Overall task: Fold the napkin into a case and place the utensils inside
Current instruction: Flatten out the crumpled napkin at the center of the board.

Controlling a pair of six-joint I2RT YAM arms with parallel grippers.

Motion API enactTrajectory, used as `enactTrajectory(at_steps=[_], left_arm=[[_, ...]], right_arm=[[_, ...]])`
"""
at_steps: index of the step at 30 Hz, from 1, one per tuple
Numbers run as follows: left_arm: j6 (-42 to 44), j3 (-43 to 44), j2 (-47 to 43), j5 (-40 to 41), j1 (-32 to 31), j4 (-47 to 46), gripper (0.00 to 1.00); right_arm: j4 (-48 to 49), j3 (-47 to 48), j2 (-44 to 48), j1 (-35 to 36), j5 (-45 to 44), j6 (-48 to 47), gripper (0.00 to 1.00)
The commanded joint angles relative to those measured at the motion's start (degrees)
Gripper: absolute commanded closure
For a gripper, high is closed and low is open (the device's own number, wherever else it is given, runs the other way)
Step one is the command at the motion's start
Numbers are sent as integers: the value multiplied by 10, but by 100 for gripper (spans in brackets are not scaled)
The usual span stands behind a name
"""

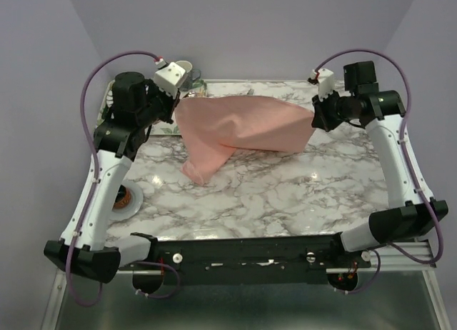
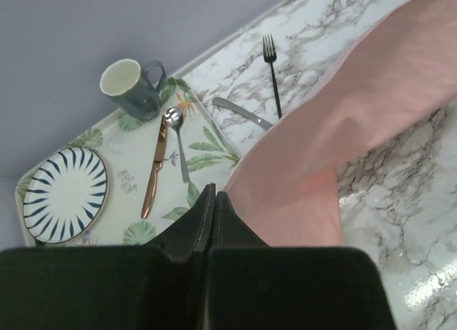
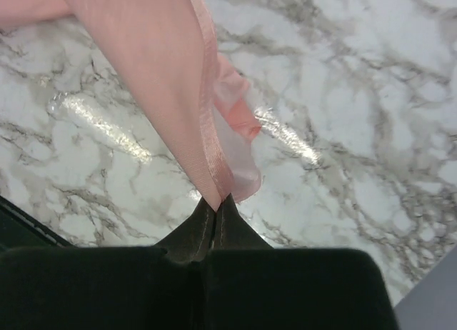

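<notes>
Left gripper (image 2: 214, 193) seemingly pinches napkin (image 2: 357, 116) edge.

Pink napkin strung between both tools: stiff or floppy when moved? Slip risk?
Likely very floppy: the napkin sags between left tool and right tool, one corner drooping toward the marble table. Probably light: pinched edges alone carry it. Its thin hem may slip if tugged.

We note napkin (image 1: 243, 123): salmon-pink, plain, lifted and stretched between left gripper (image 1: 173, 105) and right gripper (image 1: 315, 116), both pinching it; one corner sags to desk (image 1: 285, 194). Fork (image 2: 273, 76): slim, black, flat on desk. Knife (image 2: 241, 112) beside it, one end under napkin.
</notes>
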State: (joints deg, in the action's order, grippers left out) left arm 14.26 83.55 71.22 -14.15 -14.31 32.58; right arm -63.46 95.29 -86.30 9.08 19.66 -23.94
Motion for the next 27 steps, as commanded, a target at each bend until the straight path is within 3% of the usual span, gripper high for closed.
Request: enactTrajectory(at_steps=[1,13,20,24,27], left_arm=[[-14,27,-76,-29,3,39,100],[-41,103,-238,-98,5,109,100],[-80,156,-216,-127,5,117,100],[-112,180,-166,-127,5,109,100],[-135,165,-114,-118,5,94,100]], right_arm=[[-67,102,60,0,-6,-57,99],[-59,156,282,-1,50,-115,99],[-17,194,327,0,37,-75,99],[-29,187,279,0,-20,-60,99],[16,139,256,0,-60,-45,99]])
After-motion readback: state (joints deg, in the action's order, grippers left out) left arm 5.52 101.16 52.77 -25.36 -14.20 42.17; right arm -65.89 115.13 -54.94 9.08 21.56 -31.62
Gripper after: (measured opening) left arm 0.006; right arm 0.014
